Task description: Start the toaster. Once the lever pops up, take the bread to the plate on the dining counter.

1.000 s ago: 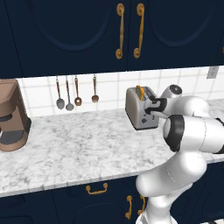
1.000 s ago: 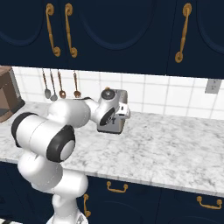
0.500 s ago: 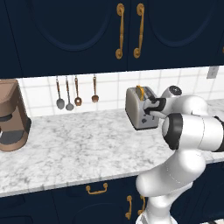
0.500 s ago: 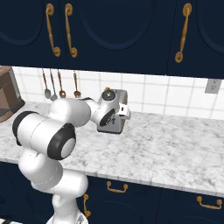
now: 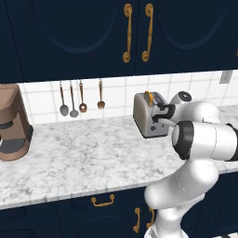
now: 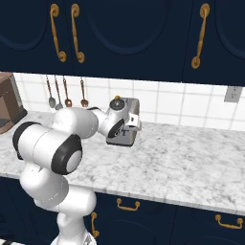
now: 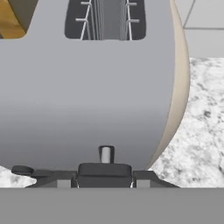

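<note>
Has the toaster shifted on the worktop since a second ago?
No. The toaster sits at the same spot below the hanging utensils and tiled wall in the left base view.

Dark navy cupboards [image 5: 69, 37] with gold handles [image 5: 126, 32] hang above a white tiled wall [image 6: 182, 103] and a marble surface [image 5: 83, 158].

toaster [image 5: 148, 116]: boxy grey-silver body, upright on the marble worktop against the tiled wall, at 3 o'clock from the hanging utensils.
slots: two, opening upward; one holds the bread, the other shows bare wire guides.
bread [image 5: 148, 97]: tan-yellow slice, golden crust, standing on edge, top protruding.
lever [image 7: 105, 155]: small tab on the narrow face.
</note>
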You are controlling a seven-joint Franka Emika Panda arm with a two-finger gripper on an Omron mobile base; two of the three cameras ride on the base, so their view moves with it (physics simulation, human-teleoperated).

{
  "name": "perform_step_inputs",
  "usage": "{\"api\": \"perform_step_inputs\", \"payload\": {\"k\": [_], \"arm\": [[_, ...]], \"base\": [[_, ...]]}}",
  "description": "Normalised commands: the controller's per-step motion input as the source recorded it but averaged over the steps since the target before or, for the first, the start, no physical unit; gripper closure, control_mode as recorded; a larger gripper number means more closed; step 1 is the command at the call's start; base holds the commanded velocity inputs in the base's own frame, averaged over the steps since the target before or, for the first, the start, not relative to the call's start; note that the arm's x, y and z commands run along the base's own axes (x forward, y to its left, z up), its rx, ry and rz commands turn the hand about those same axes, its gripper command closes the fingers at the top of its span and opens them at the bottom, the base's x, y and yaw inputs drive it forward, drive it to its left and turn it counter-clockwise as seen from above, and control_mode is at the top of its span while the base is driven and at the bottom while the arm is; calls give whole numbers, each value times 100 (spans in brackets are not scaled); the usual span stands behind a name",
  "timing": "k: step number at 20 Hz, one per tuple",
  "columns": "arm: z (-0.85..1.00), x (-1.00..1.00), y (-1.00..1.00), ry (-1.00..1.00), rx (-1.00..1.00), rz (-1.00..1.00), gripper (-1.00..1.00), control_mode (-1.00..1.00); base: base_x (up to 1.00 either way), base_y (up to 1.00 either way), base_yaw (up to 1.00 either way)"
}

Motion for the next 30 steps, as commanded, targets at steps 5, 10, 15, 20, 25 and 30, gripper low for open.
{"api": "perform_step_inputs", "payload": {"k": [5, 10, 15, 20, 25, 30], "arm": [[-23, 1, -8, 4, 0, -1, 100, -100], [-53, 0, -28, 8, 0, -5, 100, -100], [-66, 0, -22, 2, 0, -5, 100, -100], [-63, -4, -19, -3, 1, -4, 100, -100], [15, -55, -2, -24, 3, 0, 100, -100], [92, -79, 0, -49, 1, -3, 100, -100]], "base": [[0, 0, 0], [0, 0, 0], [0, 0, 0], [0, 0, 0], [0, 0, 0], [0, 0, 0]]}}
